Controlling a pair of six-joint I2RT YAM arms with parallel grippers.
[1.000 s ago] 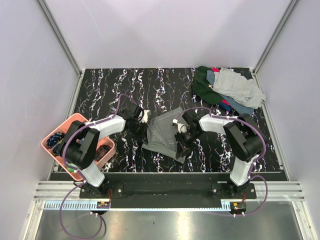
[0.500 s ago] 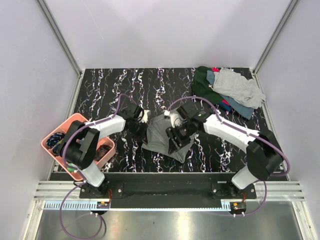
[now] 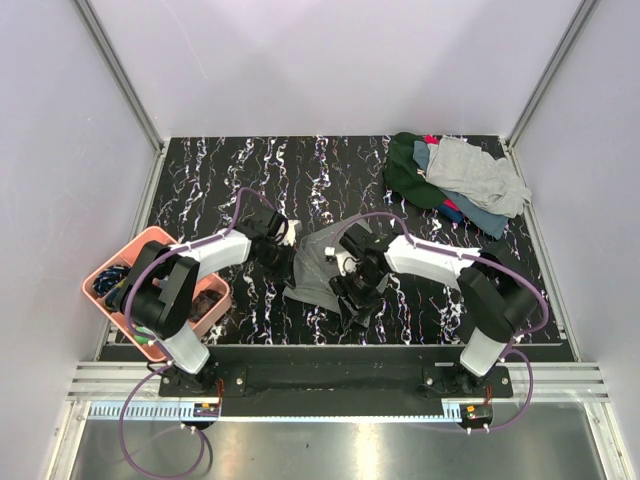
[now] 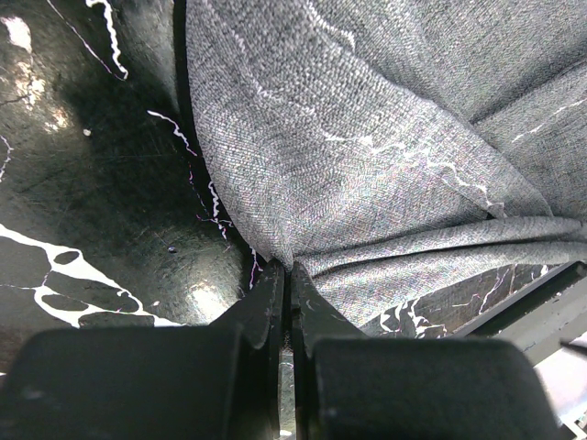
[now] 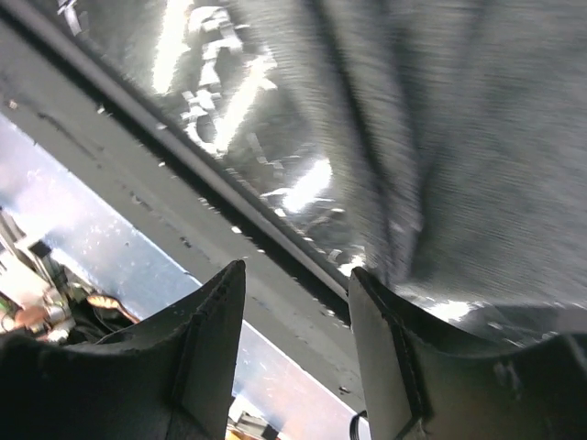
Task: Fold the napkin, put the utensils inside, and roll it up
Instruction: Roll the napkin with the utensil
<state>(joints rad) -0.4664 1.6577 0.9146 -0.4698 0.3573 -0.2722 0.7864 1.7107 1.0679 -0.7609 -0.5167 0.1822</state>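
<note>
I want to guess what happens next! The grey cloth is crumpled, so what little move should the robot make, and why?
Probably the right gripper should dip and close on the napkin at its near edge. It is open and empty over the cloth, while the left gripper pinches one edge.

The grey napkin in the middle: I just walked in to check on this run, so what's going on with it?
The left gripper is shut on the left edge of the napkin, pinching the fabric. The right gripper hovers open over the cloth's near side, with nothing between its fingers. The napkin lies rumpled, not yet folded flat, and no utensils show on it.
</note>
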